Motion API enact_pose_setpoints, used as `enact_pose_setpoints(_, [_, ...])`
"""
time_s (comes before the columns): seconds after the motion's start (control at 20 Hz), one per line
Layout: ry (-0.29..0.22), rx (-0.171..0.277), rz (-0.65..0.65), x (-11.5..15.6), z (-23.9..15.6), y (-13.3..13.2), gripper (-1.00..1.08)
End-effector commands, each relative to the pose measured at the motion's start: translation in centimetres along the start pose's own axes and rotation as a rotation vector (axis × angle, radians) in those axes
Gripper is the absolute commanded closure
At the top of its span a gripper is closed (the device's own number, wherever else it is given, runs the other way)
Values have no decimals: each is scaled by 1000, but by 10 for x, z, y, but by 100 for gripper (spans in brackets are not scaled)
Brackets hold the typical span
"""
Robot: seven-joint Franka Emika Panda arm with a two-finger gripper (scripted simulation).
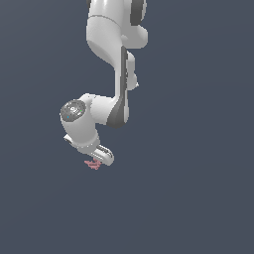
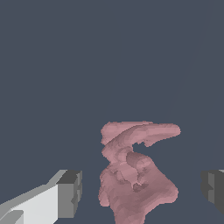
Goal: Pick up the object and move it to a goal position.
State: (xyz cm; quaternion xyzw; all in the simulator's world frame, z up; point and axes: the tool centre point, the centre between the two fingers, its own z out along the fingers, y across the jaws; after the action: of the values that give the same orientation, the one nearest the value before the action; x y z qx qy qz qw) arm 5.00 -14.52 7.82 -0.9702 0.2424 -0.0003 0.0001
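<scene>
Claw (image 2: 142,188) open, straddling obj (image 2: 135,175) | contact unclear | obj bottom cropped

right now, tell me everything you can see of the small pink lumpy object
The object is a small pinkish-red lump, matte and irregular, with a folded middle and a thin arm jutting from its upper part. In the wrist view it lies between the two grey fingertips of the open pincer, with gaps on both sides. In the exterior view it peeks out just beneath the pincer.

White arm (image 1: 116,59) extended downward from the top of the exterior view, wrist bent toward that view's left, gripper (image 1: 96,161) pointed down, fingers (image 2: 69,194) held apart, gap seen between pads.
</scene>
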Motion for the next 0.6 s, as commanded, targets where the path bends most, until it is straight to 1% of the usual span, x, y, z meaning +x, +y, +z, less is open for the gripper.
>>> enact_pose_setpoints(0.0, [-1,0,2,-1,12,1,-92])
enact_pose_setpoints(0.25, [-1,0,4,-1,35,1,-92])
enact_pose_setpoints(0.5, [-1,0,5,1,39,1,-92])
enact_pose_setpoints(0.55, [-1,0,5,1,39,1,108])
